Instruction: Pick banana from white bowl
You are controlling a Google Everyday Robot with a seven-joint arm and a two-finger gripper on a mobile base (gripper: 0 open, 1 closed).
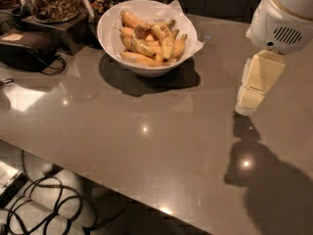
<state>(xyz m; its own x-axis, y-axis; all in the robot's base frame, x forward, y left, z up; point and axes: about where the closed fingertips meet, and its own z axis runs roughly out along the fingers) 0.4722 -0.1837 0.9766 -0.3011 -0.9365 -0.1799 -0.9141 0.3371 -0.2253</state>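
Note:
The white bowl [112,31] stands at the back of the grey counter, with a white paper liner sticking out at its rim. Several yellow, brown-spotted bananas [149,38] lie heaped inside it. My gripper [252,99] hangs at the right side of the view, above the counter and well to the right of the bowl, below the white arm housing [286,16]. It touches nothing, and its shadow falls on the counter beneath it.
Glass jars of brown snacks [51,1] stand on a dark stand at the back left. A black device with a cable [24,48] lies left of the bowl. The counter's front edge [98,182] runs diagonally, with cables on the floor below [44,204].

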